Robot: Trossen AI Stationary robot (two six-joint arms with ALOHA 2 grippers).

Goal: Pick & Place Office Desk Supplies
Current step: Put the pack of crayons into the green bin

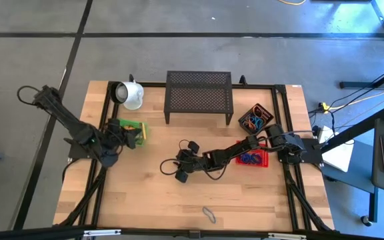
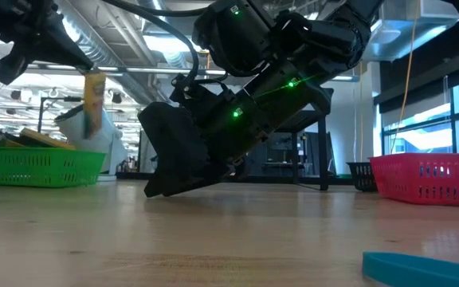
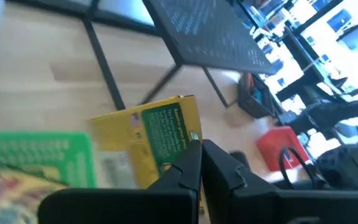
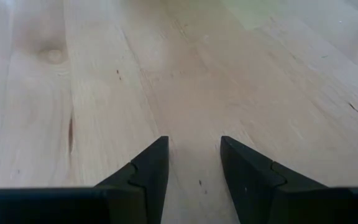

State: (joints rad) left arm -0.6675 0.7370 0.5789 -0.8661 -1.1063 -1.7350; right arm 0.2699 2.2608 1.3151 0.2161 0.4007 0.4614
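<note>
Left pincer (image 3: 201,163) gripped a crayon box (image 3: 157,140) above the green basket (image 1: 137,128). Right pincer (image 4: 193,163) stood open, empty, over bare bench (image 1: 145,190). One grey band (image 1: 209,214) remained out.

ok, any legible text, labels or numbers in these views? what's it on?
None can be read.
Crayon box held in the left hand: white print on its green panel, too blurred to read.
Green basket: no lettering made out.
White mug, black mesh rack, red basket: no markings visible.
Right hand, open above the bare table: no text in its view.
</note>
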